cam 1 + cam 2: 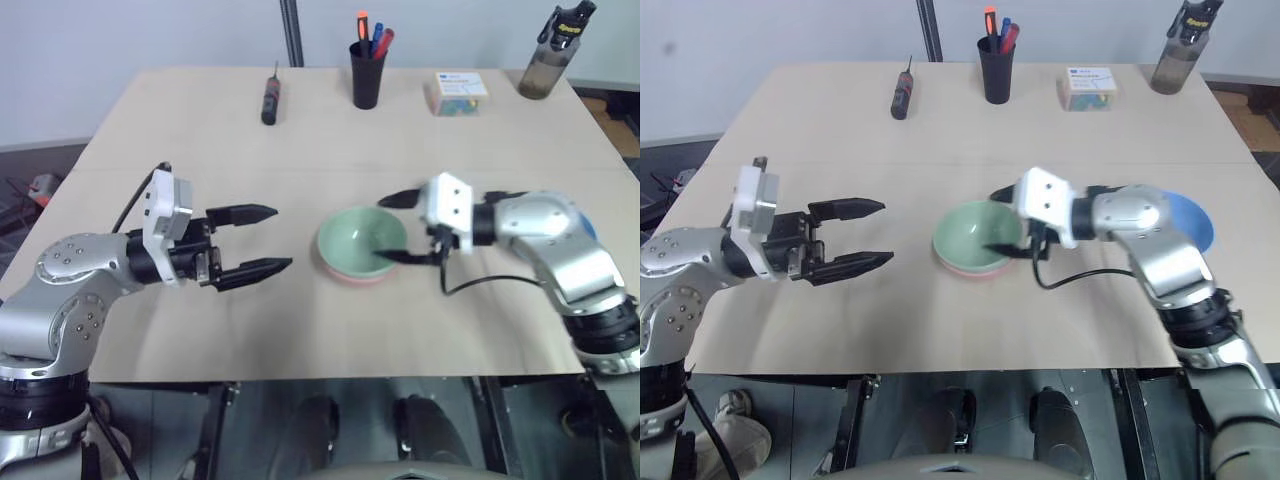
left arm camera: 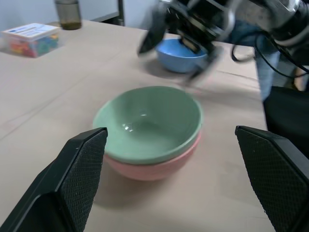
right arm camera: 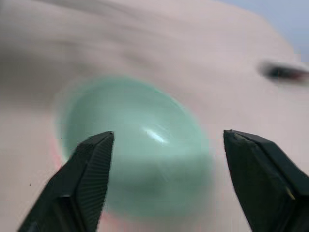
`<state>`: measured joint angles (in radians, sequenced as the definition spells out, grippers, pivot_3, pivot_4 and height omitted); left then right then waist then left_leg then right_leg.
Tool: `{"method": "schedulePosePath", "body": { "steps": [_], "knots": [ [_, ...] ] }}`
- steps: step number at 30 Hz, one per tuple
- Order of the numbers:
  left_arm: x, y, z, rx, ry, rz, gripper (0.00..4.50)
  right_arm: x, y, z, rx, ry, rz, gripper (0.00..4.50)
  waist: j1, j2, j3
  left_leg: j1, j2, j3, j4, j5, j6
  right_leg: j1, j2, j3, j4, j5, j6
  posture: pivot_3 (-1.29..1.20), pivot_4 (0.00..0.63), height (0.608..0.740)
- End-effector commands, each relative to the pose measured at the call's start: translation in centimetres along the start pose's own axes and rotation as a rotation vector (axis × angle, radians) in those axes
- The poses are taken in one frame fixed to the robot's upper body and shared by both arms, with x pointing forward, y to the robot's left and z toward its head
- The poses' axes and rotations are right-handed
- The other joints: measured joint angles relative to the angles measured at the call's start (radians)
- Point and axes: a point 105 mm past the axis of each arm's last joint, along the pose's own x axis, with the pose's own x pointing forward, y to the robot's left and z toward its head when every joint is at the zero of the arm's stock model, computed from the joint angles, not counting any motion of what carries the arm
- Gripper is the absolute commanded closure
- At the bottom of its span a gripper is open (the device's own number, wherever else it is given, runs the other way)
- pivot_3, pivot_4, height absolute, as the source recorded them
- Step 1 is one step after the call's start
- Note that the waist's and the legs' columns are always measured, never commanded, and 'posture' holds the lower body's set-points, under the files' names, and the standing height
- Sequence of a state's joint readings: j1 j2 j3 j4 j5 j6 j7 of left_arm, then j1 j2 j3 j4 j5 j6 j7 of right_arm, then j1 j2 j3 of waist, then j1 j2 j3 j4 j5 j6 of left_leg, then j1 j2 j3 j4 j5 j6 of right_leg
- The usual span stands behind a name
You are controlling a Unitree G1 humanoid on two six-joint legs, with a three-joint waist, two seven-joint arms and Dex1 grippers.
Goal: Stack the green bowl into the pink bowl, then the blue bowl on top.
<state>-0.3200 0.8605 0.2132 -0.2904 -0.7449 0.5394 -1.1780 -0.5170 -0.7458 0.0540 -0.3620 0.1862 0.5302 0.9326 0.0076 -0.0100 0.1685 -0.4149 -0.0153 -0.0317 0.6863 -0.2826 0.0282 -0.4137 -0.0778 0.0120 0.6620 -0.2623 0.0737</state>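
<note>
1. So, we see the green bowl [image 1: 360, 240] as a small round, pale mint piece, smooth and plain, with a bright glint on its inner floor in the left wrist view.
2. It sits nested in the pink bowl [image 2: 154, 166], a salmon-pink piece of the same size; only a pink band shows under the green rim.
3. This pair stands near the middle of the table [image 1: 330, 130].
4. The blue bowl [image 1: 1188, 218] is light sky-blue and plain, at 3 o'clock from the stack, apart from it and partly hidden behind the right arm.
5. We count three bowls: one green, one pink, one blue.
6. The right gripper [image 1: 404, 228] is at the 3 o'clock edge of the stack, its two black fingers spread, one above the far rim and one at the near rim; we see nothing pinched between them.
7. The left gripper [image 1: 258, 240] hangs at 9 o'clock from the stack, well apart, its fingers spread wide and holding nothing, pointing toward the bowls.
8. Along the far edge of the table, at 12 o'clock, we count one black screwdriver [image 1: 270, 98], one black cup [image 1: 367, 72] with pens in it, one small box [image 1: 458, 92] and one dark bottle [image 1: 553, 52].
</note>
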Motion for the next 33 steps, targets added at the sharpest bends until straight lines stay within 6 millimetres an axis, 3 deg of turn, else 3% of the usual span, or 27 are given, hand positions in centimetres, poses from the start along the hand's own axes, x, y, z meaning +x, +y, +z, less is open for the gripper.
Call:
{"method": "schedulePosePath", "body": {
  "steps": [1,6,11,15,20,21,23,26,29,33],
  "knots": [
    [1.2,0.3,0.9,0.062,-0.031,-0.049,0.0,-4.3,-2.9,-2.1,0.057,0.162,-0.312,0.77,0.005,0.0,0.0,0.0,0.0,0.0,0.0,0.0,0.0,0.0,0.0,0.0,0.0,0.0,0.0,0.0,0.15,0.74],
    [2.9,1.3,1.6,0.099,-0.074,-0.068,0.0,-6.3,-1.9,-5.4,0.187,0.317,-0.451,0.77,-0.016,0.0,0.0,0.002,0.0,0.004,0.0,0.0,0.0,0.0,0.003,0.004,0.002,0.0,0.0,0.0,0.15,0.74],
    [4.2,1.3,2.1,0.139,-0.077,-0.114,0.0,-6.0,-1.4,-8.0,0.302,0.377,-0.534,0.77,-0.026,0.0,-0.001,0.002,0.001,0.004,0.001,0.0,0.0,0.001,0.005,0.005,0.002,0.0,0.0,0.0,0.15,0.74],
    [4.3,1.3,2.5,0.156,-0.083,-0.112,0.0,-5.2,-1.5,-9.7,0.34,0.405,-0.534,1.92,-0.024,0.0,-0.001,0.002,0.001,0.004,0.001,0.0,0.0,0.001,0.005,0.005,0.002,0.0,0.0,0.0,0.15,0.74],
    [3.9,1.0,2.3,0.158,-0.073,-0.093,0.0,-5.3,-2.4,-10.6,0.316,0.441,-0.551,4.15,-0.024,0.0,-0.001,0.002,0.001,0.004,0.001,0.0,0.0,0.001,0.005,0.005,0.002,0.0,0.0,0.0,0.15,0.74],
    [3.8,1.0,2.3,0.158,-0.072,-0.089,0.0,-5.4,-2.5,-10.7,0.31,0.446,-0.55,4.37,-0.024,0.0,-0.001,0.002,0.001,0.004,0.001,0.0,0.0,0.001,0.005,0.005,0.002,0.0,0.0,0.0,0.15,0.74],
    [3.7,1.0,2.2,0.153,-0.074,-0.076,0.0,-5.4,-2.7,-10.7,0.29,0.448,-0.547,4.37,-0.023,0.0,-0.001,0.002,0.002,0.004,0.001,0.0,0.0,0.001,0.005,0.005,0.002,0.0,0.0,0.0,0.15,0.74],
    [3.5,1.2,2.1,0.146,-0.08,-0.045,0.0,-5.2,-3.5,-9.3,0.24,0.399,-0.536,4.37,-0.023,0.0,-0.001,0.002,0.002,0.004,0.001,0.0,0.0,0.001,0.005,0.005,0.002,0.0,0.0,0.0,0.15,0.74],
    [3.0,2.0,1.7,0.13,-0.082,0.016,0.0,-2.7,-2.4,-3.6,0.176,0.117,-0.351,4.37,-0.025,0.0,-0.001,0.002,0.002,0.004,0.002,0.0,0.0,0.001,0.005,0.005,0.002,0.0,0.0,0.0,0.15,0.74],
    [1.9,2.9,0.4,0.125,-0.046,0.078,0.0,-0.2,1.6,3.9,0.161,-0.199,-0.043,4.37,-0.037,0.0,-0.001,0.003,0.004,0.003,0.001,0.0,0.0,0.001,0.006,0.005,0.002,0.0,0.0,0.0,0.15,0.74]
  ]
}}
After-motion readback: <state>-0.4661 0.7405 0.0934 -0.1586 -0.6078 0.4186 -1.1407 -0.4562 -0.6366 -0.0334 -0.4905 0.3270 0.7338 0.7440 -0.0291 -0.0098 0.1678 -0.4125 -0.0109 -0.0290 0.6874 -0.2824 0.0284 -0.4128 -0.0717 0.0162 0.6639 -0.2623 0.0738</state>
